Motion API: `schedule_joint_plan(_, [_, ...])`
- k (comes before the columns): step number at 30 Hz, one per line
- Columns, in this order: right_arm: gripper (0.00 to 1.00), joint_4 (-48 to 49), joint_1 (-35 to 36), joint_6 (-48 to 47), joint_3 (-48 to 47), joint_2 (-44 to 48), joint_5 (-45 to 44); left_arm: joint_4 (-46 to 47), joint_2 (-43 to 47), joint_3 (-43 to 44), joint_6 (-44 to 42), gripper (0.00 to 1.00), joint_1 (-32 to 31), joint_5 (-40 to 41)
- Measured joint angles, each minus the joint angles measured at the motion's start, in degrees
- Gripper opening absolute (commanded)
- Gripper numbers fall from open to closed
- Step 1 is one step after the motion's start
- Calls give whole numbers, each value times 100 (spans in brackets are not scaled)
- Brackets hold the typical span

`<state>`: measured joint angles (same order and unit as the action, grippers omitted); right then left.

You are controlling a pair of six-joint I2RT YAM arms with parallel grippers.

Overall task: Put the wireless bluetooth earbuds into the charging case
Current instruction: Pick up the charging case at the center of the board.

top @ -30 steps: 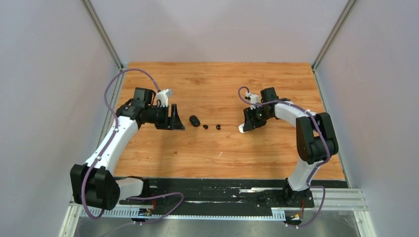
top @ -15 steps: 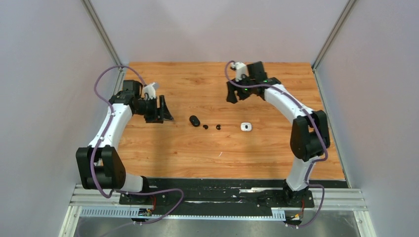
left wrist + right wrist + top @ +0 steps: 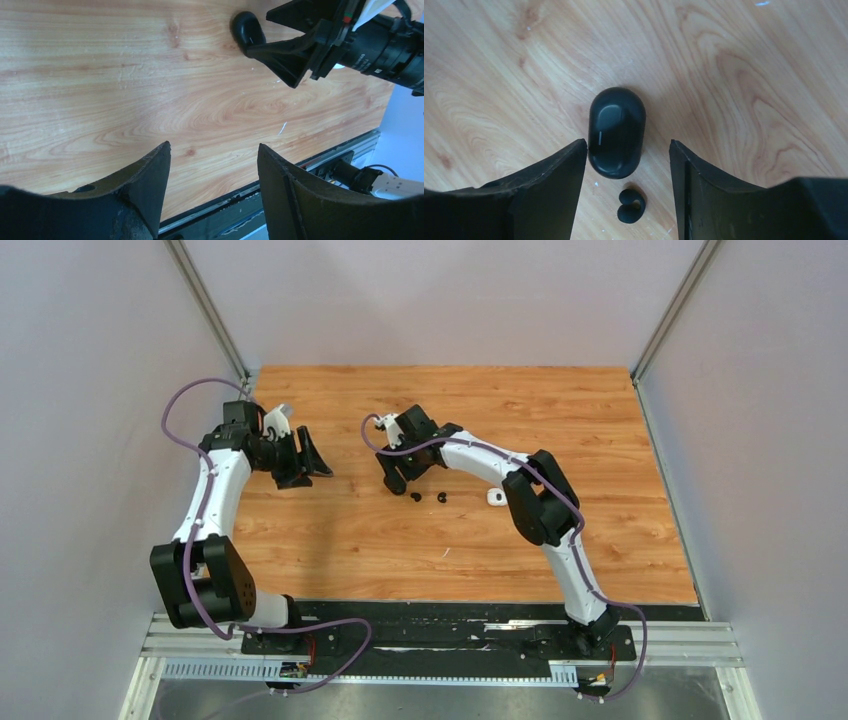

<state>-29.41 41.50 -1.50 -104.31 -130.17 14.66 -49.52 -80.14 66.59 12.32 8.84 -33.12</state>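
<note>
A black oval charging case [image 3: 616, 132] lies shut on the wooden table. In the right wrist view my right gripper [image 3: 628, 145] hangs open right above it, one finger on each side of its near end, not touching. One black curled earbud [image 3: 630, 206] lies just below the case between the fingers. From above, two black earbuds [image 3: 415, 497] [image 3: 441, 497] sit side by side to the right of the right gripper [image 3: 397, 478], which hides part of the case. My left gripper [image 3: 310, 458] stands open and empty to the left. The left wrist view shows the case [image 3: 248, 30] past the left gripper [image 3: 214, 146].
A small white case [image 3: 496, 497] lies on the table to the right of the black earbuds. The right arm's fingers [image 3: 295, 50] reach into the left wrist view beside the black case. The table's near edge and black rail [image 3: 280, 187] show there too.
The right gripper let go of the white case, opened, and swung across the back to the left, ending over the black case. The left arm drew back to the left.
</note>
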Motion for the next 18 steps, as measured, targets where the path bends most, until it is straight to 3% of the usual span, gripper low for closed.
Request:
schedule_joint_plan(3, [56,0,50,68,7,-4,-254,9,0,55,76,69,0,-68])
schedule_joint_plan(9, [33,184,190,-81,238,-2,-509,9,0,55,262,69,0,-247])
schedule_joint_plan(14, [1,531,267,-492,365,9,-511,96,-39,50,376,67,0,-382])
schedule_joint_plan(18, [0,739,256,-1025,621,155,-470,391,-177,-26,459,68,-20,-623])
